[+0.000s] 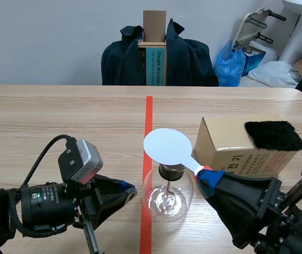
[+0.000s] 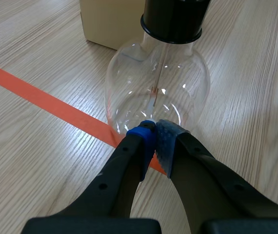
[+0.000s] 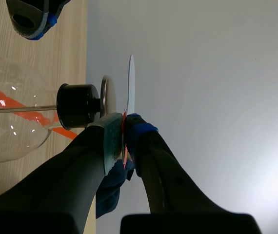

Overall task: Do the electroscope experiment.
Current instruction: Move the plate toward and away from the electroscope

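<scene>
**Scene view:** the glass electroscope [image 1: 167,198] stands on the orange-red tape line, between the two grippers. The right gripper [image 1: 208,174] holds a white disc paddle [image 1: 167,148] over its top. A cardboard box [image 1: 236,148] bearing a black fur pad [image 1: 274,135] stands just behind.

**Left wrist view:** the left gripper [image 2: 154,139], clenched on nothing, has its tips just beside the glass bulb.

**Right wrist view:** the right gripper's fingers pinch the paddle's stem. The disc faces the electroscope's metal plate [image 3: 105,95], with a narrow gap between.
</scene>
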You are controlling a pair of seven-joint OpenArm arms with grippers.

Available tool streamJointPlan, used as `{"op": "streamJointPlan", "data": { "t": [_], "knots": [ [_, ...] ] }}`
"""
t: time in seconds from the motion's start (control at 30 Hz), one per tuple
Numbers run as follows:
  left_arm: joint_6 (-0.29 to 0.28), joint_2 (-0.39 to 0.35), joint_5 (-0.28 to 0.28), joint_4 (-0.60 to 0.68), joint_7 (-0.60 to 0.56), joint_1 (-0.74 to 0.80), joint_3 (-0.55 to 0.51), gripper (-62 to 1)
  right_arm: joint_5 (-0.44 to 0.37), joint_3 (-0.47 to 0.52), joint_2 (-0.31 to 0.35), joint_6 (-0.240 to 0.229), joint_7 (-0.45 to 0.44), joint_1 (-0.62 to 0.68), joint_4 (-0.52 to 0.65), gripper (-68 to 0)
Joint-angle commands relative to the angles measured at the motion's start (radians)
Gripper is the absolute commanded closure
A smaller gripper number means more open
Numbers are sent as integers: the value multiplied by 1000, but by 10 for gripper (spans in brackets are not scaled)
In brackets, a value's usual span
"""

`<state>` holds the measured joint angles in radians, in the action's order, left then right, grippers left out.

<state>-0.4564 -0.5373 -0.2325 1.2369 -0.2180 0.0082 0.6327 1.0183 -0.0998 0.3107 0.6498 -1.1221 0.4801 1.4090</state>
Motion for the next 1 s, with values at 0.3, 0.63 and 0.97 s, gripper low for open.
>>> {"op": "streamJointPlan", "data": {
  "t": [0.3,0.63,0.97],
  "knots": [
    [-2,6,-9,18,-18,3,-4,-21,13,9,14,3,-6,-8,16,-9],
    [-2,8,-9,18,-18,3,-5,-21,19,10,19,4,60,-8,17,-9],
    [-2,8,-9,18,-18,3,-5,-21,22,20,19,8,191,6,20,-8]
  ]
}}
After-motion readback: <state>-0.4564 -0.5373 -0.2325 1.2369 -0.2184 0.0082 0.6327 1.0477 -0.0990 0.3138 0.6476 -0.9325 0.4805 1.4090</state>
